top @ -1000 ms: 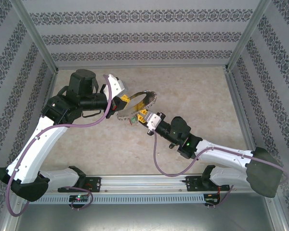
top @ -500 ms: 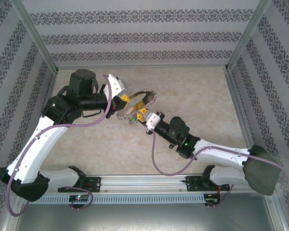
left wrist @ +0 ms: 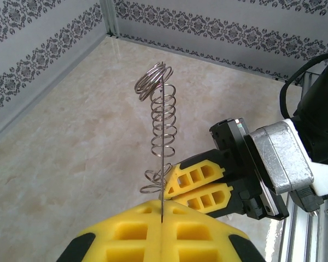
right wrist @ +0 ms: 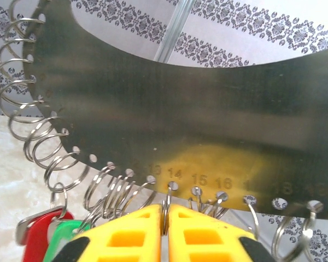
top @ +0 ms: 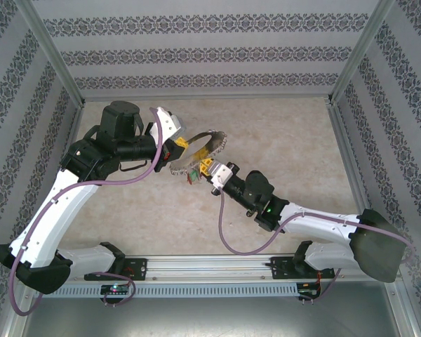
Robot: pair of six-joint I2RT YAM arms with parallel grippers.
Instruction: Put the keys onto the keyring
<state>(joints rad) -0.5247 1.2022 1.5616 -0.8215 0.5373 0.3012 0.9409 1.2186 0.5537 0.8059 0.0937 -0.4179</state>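
My left gripper (left wrist: 162,212) is shut on the rim of the keyring (left wrist: 163,114), a thin grey metal loop held edge-on, with many small wire rings (left wrist: 165,117) along its edge. The same keyring (right wrist: 180,120) is a broad dark band with numbered holes in the right wrist view. My right gripper (right wrist: 165,218) is shut on the small wire ring (right wrist: 168,199) hanging from hole 14. A red-headed key (right wrist: 35,240) hangs by a green plastic piece (right wrist: 65,237) at lower left. From above, the keyring (top: 209,144) sits between the left gripper (top: 179,146) and the right gripper (top: 204,169).
The beige tabletop (top: 281,140) is walled by patterned panels (top: 210,53) at the back and sides. The right gripper's yellow fingers (left wrist: 199,183) sit across the keyring from the left gripper's tips, and lower. A metal rail (top: 210,265) runs along the near edge.
The right gripper has narrowed its jaws onto a small wire ring. Its arm has shifted slightly left toward the keyring. The left arm has held still.
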